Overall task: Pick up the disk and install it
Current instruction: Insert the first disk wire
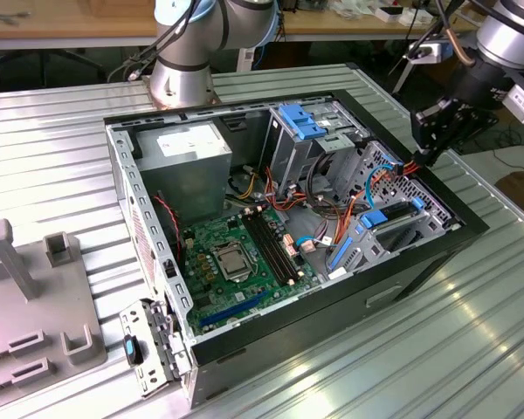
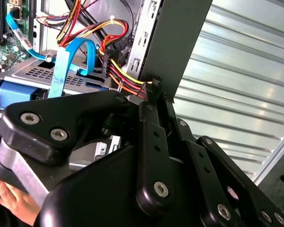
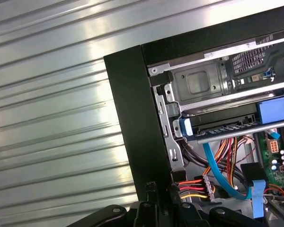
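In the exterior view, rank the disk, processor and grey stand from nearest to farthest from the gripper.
1. Disk, beside the gripper, exterior view's right.
2. Processor, middle of the case.
3. Grey stand, exterior view's far left, outside the case.

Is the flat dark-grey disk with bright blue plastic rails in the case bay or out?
In. The disk lies in the metal bay inside the open black case. Whether it is fully seated: cannot tell.
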`<state>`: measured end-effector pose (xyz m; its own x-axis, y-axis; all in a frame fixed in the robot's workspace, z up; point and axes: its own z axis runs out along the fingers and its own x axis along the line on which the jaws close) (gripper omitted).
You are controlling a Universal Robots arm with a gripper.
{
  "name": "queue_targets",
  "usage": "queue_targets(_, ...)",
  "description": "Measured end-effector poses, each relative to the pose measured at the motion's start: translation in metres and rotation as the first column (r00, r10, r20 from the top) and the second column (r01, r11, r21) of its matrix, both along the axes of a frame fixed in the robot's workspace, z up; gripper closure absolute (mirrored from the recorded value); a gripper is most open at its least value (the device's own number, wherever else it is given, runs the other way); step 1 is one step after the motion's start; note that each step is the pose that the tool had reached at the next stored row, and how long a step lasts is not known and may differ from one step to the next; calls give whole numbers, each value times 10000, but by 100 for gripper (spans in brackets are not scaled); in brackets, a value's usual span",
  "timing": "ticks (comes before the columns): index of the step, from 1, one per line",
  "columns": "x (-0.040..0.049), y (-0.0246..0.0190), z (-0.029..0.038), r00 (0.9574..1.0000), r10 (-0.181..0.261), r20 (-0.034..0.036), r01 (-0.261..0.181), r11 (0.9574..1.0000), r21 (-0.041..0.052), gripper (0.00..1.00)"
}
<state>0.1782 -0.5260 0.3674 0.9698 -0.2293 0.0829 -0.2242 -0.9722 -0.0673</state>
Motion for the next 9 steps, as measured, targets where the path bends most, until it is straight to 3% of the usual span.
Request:
queue_targets(5,-1,0,-1,10000,-1,8,1,10000,3,77)
queue_targets(8,-1,0,0,10000,0,10,0,10000,1,89)
queue_targets(9,-1,0,0,10000,0,10,0,10000,2,89)
